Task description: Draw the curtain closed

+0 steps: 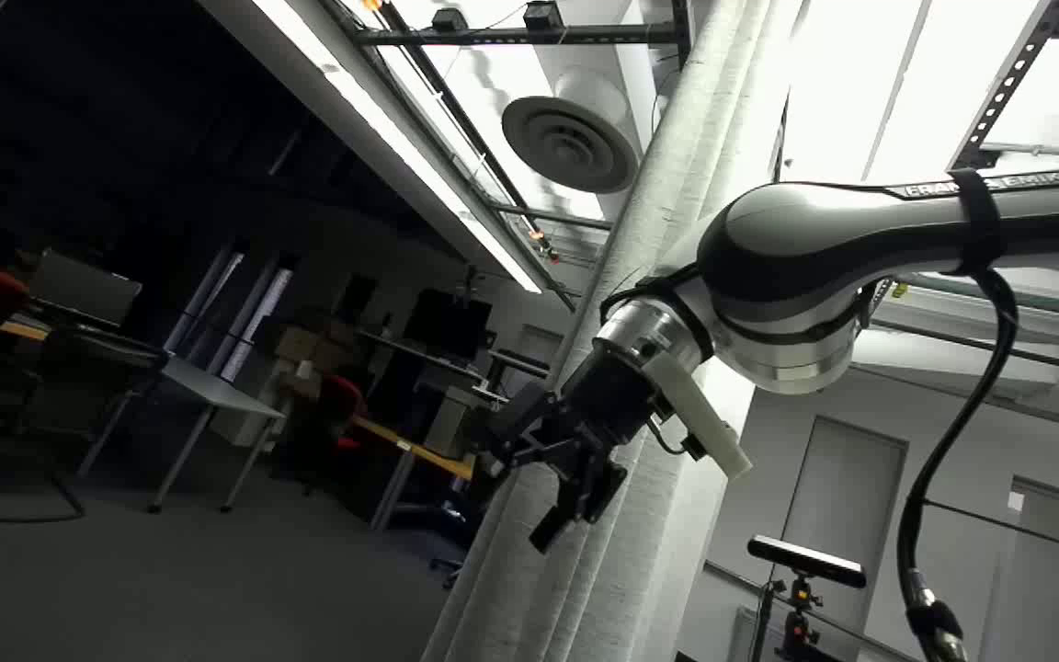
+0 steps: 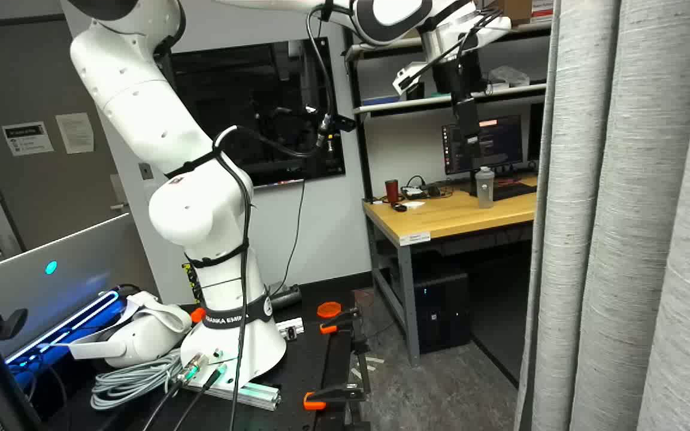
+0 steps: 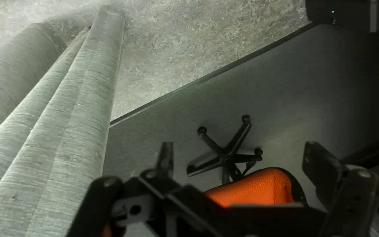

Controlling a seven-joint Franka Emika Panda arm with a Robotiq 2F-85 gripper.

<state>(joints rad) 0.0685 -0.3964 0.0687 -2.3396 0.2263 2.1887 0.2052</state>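
Observation:
The curtain [image 1: 640,552] is tall, pale grey fabric with vertical folds, hanging behind my arm in an exterior view. It also hangs along the right side in an exterior view [image 2: 626,209]. In the wrist view the curtain [image 3: 67,131] fills the left side, its free edge left of my gripper [image 3: 239,148]. The gripper's fingers are spread wide with nothing between them. The gripper [image 1: 518,489] overlaps the curtain in an exterior view; it also shows, partly edge-on, in an exterior view [image 2: 469,131], left of the curtain. No finger visibly touches the fabric.
An orange chair [image 3: 255,189] stands on the floor below the gripper. A wooden desk [image 2: 447,218] with a bottle [image 2: 484,188] and monitor, under shelves, stands behind the arm. A camera on a stand [image 1: 805,561] is right of the curtain. The robot base stands on a black table.

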